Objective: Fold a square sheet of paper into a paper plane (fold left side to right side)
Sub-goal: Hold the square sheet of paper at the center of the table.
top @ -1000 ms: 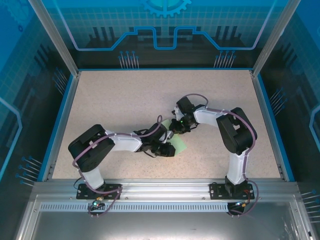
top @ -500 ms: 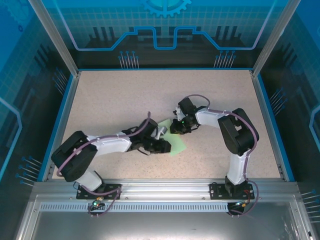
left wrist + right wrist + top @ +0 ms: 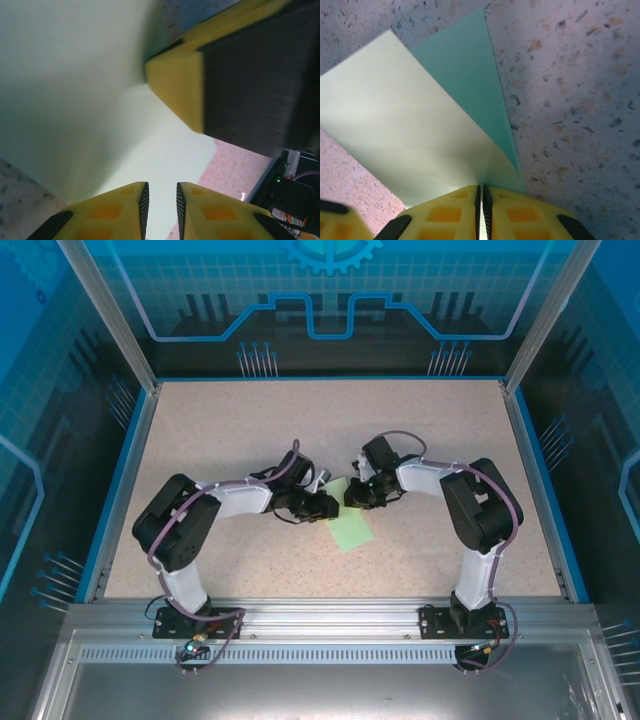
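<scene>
The square sheet of paper (image 3: 350,528) lies pale mint-green at the table's middle, partly folded over itself. In the right wrist view its light upper layer (image 3: 410,130) curls over a darker green layer (image 3: 470,75). My right gripper (image 3: 481,192) is shut on the sheet's curled edge at its far end (image 3: 350,498). My left gripper (image 3: 328,506) is low over the sheet's left side, facing the right one. Its jaws (image 3: 160,197) stand a narrow gap apart with mostly paper (image 3: 75,90) behind them. A yellow finger of the right gripper (image 3: 180,90) shows close ahead.
Speckled beige tabletop (image 3: 240,430) surrounds the sheet, bounded by a blue rim (image 3: 128,470) and aluminium posts. Both arms reach inward from the near edge, with their wrists almost touching at the centre.
My left gripper has moved away from the near edge, up along the sheet's left side toward the right gripper, uncovering more paper at the near end. The right gripper has barely shifted.
</scene>
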`<state>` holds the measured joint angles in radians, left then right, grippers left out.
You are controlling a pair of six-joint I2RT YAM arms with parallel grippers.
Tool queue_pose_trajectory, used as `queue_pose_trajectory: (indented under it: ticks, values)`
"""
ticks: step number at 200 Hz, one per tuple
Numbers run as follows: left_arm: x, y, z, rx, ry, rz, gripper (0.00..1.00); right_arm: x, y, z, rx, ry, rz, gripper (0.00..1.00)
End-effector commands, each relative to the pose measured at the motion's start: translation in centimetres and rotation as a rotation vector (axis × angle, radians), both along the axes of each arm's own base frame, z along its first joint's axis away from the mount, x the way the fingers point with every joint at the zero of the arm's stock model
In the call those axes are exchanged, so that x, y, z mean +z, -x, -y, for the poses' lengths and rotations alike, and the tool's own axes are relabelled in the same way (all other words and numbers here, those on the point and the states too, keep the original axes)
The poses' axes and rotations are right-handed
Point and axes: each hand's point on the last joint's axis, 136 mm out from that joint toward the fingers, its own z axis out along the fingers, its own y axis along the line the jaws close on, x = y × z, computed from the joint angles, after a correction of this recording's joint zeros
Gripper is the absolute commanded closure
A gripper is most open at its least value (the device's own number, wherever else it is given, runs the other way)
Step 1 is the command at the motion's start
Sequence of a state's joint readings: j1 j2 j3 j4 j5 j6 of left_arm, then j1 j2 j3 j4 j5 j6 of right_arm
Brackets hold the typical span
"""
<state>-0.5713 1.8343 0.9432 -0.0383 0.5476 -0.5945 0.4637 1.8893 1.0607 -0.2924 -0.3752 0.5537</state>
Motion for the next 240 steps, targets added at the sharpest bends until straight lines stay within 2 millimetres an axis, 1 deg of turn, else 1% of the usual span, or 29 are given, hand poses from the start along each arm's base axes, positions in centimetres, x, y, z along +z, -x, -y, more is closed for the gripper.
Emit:
queue_pose_trajectory:
  ticks: [1,18,35,56,65,72,87,96,104,121,129,132,142,166,178,198,219,240]
  values:
    - [-0.8,-0.1,0.4,-0.026,-0.004,-0.001,0.76,-0.1,0.1,0.5,-0.011,-0.004,-0.001,0.85]
    - [-1.8,0.2,0.2,-0.022,-0.027,-0.020,0.77,1.1,-0.3,0.0,0.002,-0.035,0.033,0.83]
    - [-2.7,0.7,-0.3,-0.020,-0.057,-0.038,0.77,2.9,-0.8,-0.2,0.010,-0.056,0.094,0.81]
    - [-3.6,1.3,-0.9,-0.010,-0.081,-0.057,0.77,5.4,-1.1,0.5,0.000,-0.050,0.192,0.68]
    - [-3.9,1.6,-1.0,-0.008,-0.085,-0.064,0.77,6.3,-0.8,1.0,-0.002,-0.036,0.221,0.64]
    - [-4.1,1.7,-1.1,-0.007,-0.089,-0.070,0.78,6.9,-0.5,1.4,0.000,-0.024,0.235,0.62]
    - [-4.2,1.8,-1.2,-0.004,-0.092,-0.073,0.78,7.7,0.9,2.1,0.017,-0.004,0.242,0.62]
    - [-4.2,1.7,-1.2,-0.002,-0.093,-0.072,0.78,7.7,2.1,2.3,0.038,0.002,0.229,0.64]
    - [-4.2,1.8,-1.2,-0.001,-0.093,-0.073,0.78,7.4,3.2,2.4,0.058,0.008,0.203,0.65]
    - [-4.1,1.7,-1.2,0.000,-0.096,-0.069,0.78,6.0,5.8,2.1,0.106,0.012,0.126,0.73]
    - [-4.0,1.7,-1.2,-0.002,-0.095,-0.068,0.78,5.7,6.4,1.7,0.120,0.006,0.110,0.76]
    - [-4.0,1.7,-1.2,-0.002,-0.095,-0.068,0.78,4.7,7.3,2.0,0.126,0.017,0.080,0.76]
    - [-4.0,1.6,-1.2,-0.001,-0.095,-0.067,0.78,3.3,8.1,2.0,0.135,0.037,0.044,0.77]
    - [-3.8,1.5,-1.0,-0.005,-0.095,-0.066,0.78,0.6,8.8,2.5,0.133,0.094,-0.032,0.78]
    - [-3.5,1.3,-1.0,-0.006,-0.095,-0.058,0.78,-0.3,9.1,2.7,0.138,0.124,-0.061,0.79]
    - [-3.2,0.9,-1.1,-0.007,-0.111,-0.043,0.77,-1.9,9.6,3.6,0.136,0.186,-0.101,0.79]
    - [-3.0,0.2,-1.5,-0.004,-0.138,-0.024,0.77,-2.9,10.1,5.0,0.132,0.259,-0.131,0.80]
    - [-3.2,-0.8,-2.4,0.002,-0.166,-0.005,0.76,-3.3,10.6,5.7,0.133,0.292,-0.144,0.81]
